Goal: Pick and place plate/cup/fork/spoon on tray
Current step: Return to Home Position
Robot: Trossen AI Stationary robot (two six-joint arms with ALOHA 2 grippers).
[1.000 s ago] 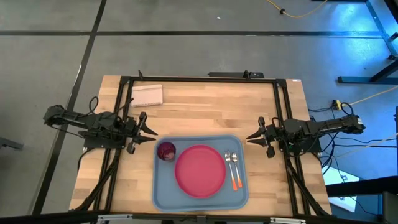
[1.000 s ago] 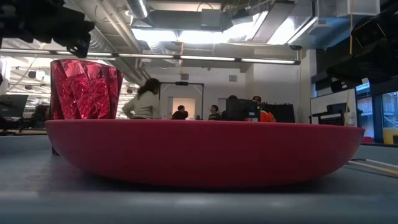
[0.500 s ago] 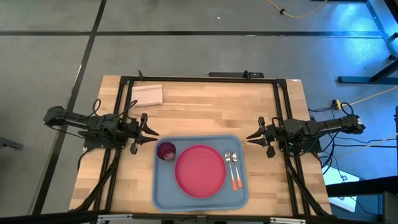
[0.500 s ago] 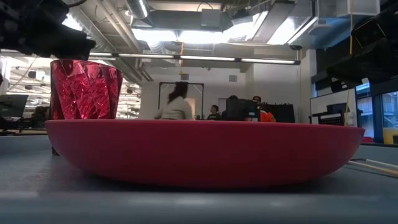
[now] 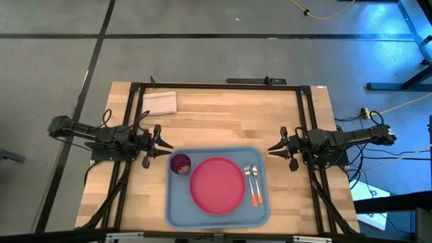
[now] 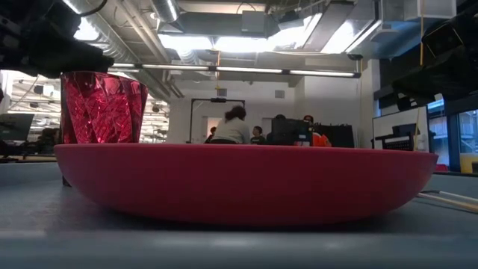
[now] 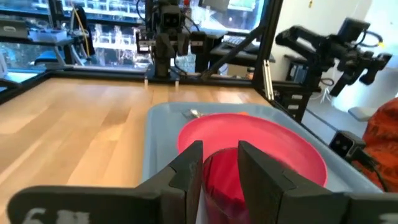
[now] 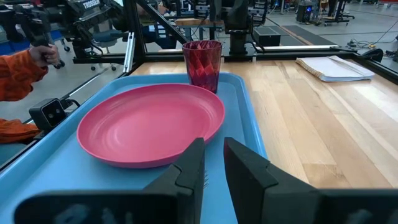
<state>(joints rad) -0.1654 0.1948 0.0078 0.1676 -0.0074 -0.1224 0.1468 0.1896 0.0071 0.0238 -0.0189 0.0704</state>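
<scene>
The blue-grey tray [image 5: 179, 206] lies on the table's near middle. On it rest the flat pink-red plate [image 5: 217, 184], the dark red cup [image 5: 180, 164] standing upright at the tray's far left corner, and the fork [image 5: 247, 177] and spoon [image 5: 255, 181] side by side to the right of the plate. My left gripper [image 5: 169, 150] hovers just left of the cup, slightly open and empty; the cup shows beyond its fingers [image 7: 221, 180]. My right gripper [image 5: 269, 150] hovers at the tray's far right corner, narrowly open and empty [image 8: 213, 162].
A pale folded rectangle [image 5: 160, 102] lies at the table's far left. Bare wood runs along the far half of the table. A black frame [image 5: 216, 86] borders the table. People sit and move in the room behind [image 6: 235, 127].
My left gripper has sunk a little and edged toward the cup. In the room behind, a person has walked toward the right. The things on the tray have kept still.
</scene>
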